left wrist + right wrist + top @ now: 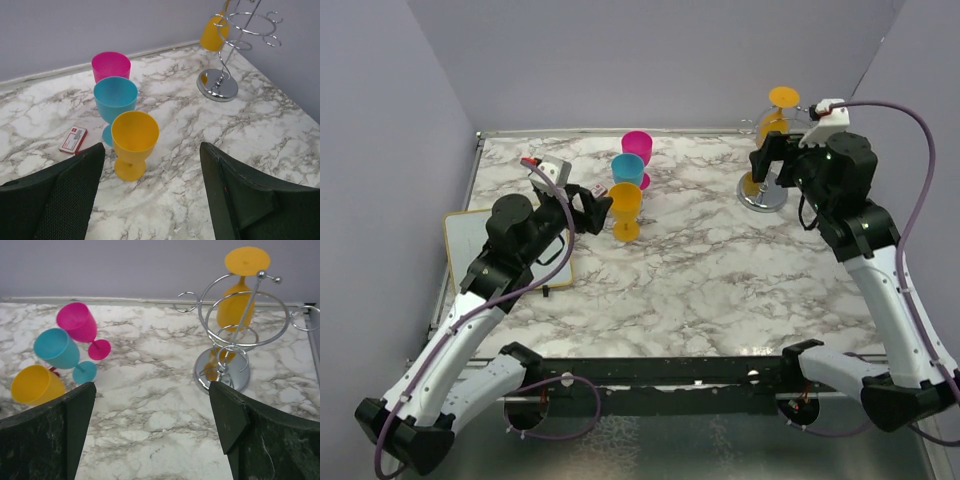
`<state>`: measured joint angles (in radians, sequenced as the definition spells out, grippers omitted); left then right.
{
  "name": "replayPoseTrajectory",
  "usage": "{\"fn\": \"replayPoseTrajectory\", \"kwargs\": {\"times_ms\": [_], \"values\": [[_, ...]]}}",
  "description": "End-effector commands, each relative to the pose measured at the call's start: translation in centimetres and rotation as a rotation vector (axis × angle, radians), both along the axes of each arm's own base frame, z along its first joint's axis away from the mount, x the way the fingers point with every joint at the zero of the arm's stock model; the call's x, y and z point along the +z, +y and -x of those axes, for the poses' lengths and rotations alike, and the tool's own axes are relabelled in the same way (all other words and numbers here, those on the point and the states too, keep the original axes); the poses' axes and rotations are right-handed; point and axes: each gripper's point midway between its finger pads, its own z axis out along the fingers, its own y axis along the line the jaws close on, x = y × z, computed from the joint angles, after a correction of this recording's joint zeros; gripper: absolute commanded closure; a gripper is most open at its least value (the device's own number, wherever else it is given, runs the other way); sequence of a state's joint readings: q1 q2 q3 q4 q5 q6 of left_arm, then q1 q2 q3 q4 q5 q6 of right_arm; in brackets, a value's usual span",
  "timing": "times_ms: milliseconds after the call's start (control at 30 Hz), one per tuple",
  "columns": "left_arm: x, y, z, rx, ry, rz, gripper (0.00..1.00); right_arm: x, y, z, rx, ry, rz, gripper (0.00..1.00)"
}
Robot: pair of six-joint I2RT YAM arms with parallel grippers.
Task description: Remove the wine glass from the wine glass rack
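A white marble-patterned table carries the rack by its far right corner. Well left of the rack, three glasses stand close together: pink glass, blue glass, yellow glass. Farther left lie a small red-and-white item, perhaps a card, and a white board.

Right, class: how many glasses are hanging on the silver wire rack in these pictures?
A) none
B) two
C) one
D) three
C: only one orange wine glass hangs upside down from the wire rack, while the pink glass, blue glass and yellow glass stand on the marble table.
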<state>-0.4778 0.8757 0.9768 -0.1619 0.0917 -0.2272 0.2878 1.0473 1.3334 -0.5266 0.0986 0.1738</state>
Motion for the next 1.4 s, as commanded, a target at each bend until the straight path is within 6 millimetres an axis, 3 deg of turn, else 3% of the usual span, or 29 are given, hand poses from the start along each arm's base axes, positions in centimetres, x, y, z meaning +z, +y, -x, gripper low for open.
{"fn": "replayPoseTrajectory", "kwargs": {"times_ms": [0,200,367,533,767,933,1367], "values": [[3.7,1.0,0.4,0.036,-0.198,0.065,0.19,-0.1,-2.9,-2.9,-0.167,0.035,0.126,0.02],[2.5,2.3,1.1,0.106,-0.196,-0.015,0.16,2.2,-3.7,-7.8,-0.280,-0.005,0.164,0.02],[2.0,1.4,1.4,0.077,-0.188,-0.029,0.16,3.1,-4.5,-11.8,-0.357,-0.046,0.209,0.00],[1.6,1.3,1.3,0.081,-0.180,-0.049,0.16,2.6,-4.9,-16.0,-0.358,-0.037,0.224,0.00],[0.8,1.4,0.8,0.098,-0.167,-0.078,0.12,-0.2,-5.6,-21.5,-0.336,0.018,0.211,0.00],[0.3,1.5,0.4,0.107,-0.162,-0.103,0.09,-1.4,-6.9,-23.6,-0.347,0.047,0.218,0.00],[-0.3,1.7,-0.1,0.128,-0.153,-0.127,0.07,-5.3,-9.8,-26.7,-0.348,0.148,0.217,0.00]]}}
